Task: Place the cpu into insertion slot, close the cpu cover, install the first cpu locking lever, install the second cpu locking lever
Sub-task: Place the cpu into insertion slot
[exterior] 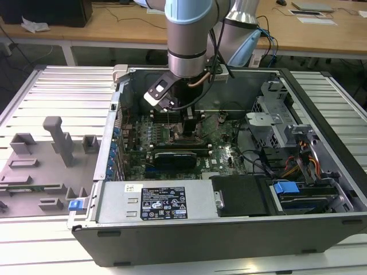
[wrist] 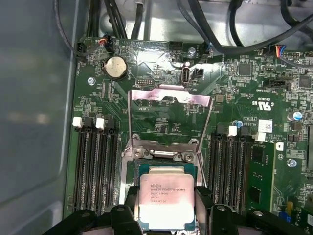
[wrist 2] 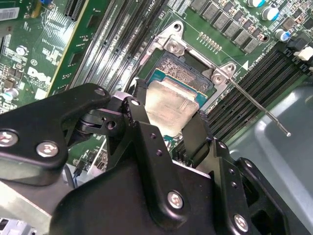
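In both wrist views the cpu (wrist: 165, 198) (wrist 2: 168, 103), a pale metal-topped square on a green edge, sits between my black fingers (wrist: 128, 208) (wrist 2: 139, 115). My gripper (wrist: 167, 208) (wrist 2: 166, 117) is shut on its two opposite sides. The chip is right over the insertion slot (wrist: 161, 155) (wrist 2: 188, 66); whether it rests in it I cannot tell. Behind the slot, the cpu cover (wrist: 168, 95) stands swung up and open. A thin locking lever (wrist 2: 257, 104) sticks out, unlatched. In the exterior view my gripper (exterior: 191, 133) reaches down inside the open computer case (exterior: 321, 189).
Long black memory slots (wrist: 95, 166) (wrist: 227, 161) flank the socket on both sides. Cables (wrist: 205, 29) hang near the board's far edge. The power supply (exterior: 163, 201), a drive cage (exterior: 281, 129) and case walls hem in the arm. A grey fixture tray (exterior: 40, 166) lies outside.
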